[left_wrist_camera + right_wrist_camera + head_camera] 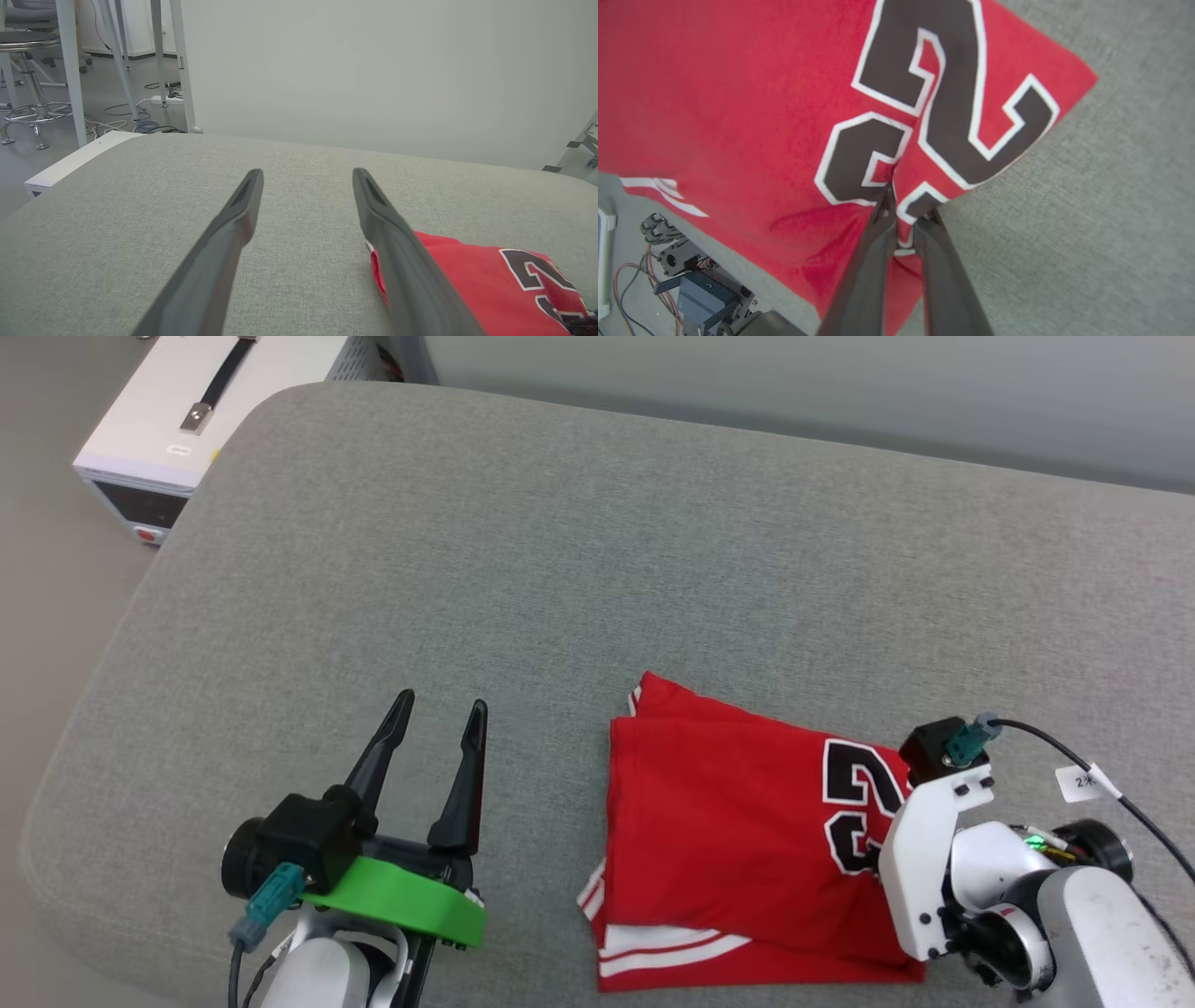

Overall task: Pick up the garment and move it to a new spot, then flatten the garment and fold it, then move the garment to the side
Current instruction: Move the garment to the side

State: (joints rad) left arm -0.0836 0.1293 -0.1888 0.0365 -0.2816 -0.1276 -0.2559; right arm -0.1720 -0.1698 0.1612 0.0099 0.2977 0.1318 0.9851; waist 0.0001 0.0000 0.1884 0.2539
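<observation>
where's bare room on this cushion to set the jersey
Bare: the far half of the cushion beyond the jersey, and the strip between jersey and left tool. Crowded: the near right corner, where the right tool pinches the jersey.

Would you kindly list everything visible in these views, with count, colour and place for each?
red jersey garment: one; red with white striped trim and a black, white-outlined number; folded on the cushion, at the robot's right.
grey fabric cushion: one; grey; beneath the garment and both grippers.
white box-shaped device: one; white with a dark strap handle; beside the cushion's far left corner.
round stool: one; dark seat, chrome base; on the floor beyond the cushion.
floor cables: several; white and dark; near white table legs.
left gripper: one; dark fingers; open over bare cushion, left of the garment.
right gripper: one; dark fingers; shut on the garment's edge by the number.
</observation>
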